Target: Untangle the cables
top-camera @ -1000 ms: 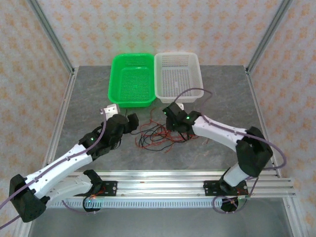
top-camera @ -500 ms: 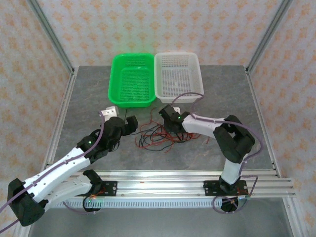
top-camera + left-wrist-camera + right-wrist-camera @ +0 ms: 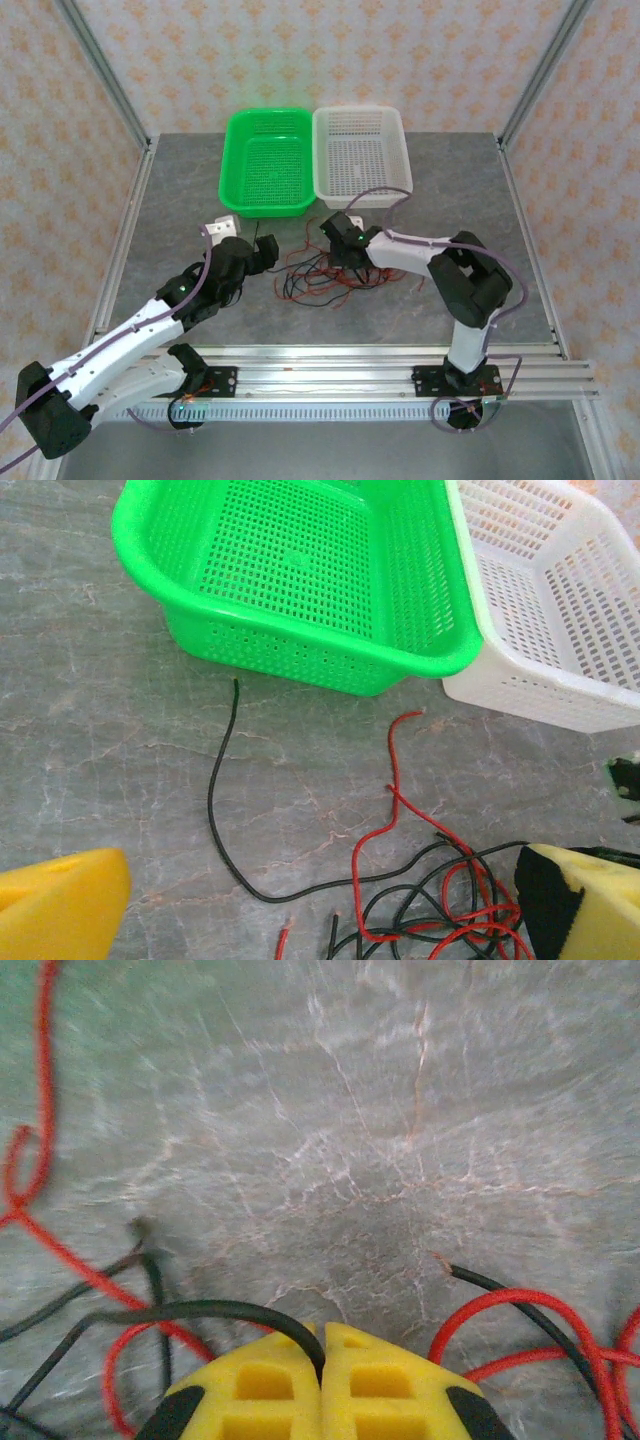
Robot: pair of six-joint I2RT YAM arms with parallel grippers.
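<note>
White-black arms, yellow, seemingly foam pads.

Tangled cables lie between the left gripper and right gripper, before a green basket and white basket

The green basket and white basket, side by side, block the far centre of the table. Tangled cables cover mid-table; bare surface lies open on both flanks.

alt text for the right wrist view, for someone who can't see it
The right end effector, its yellow pads pressed together, is shut on a black cable curving in from the left. Loose red cables lie on both sides on the grey marbled table.
</note>
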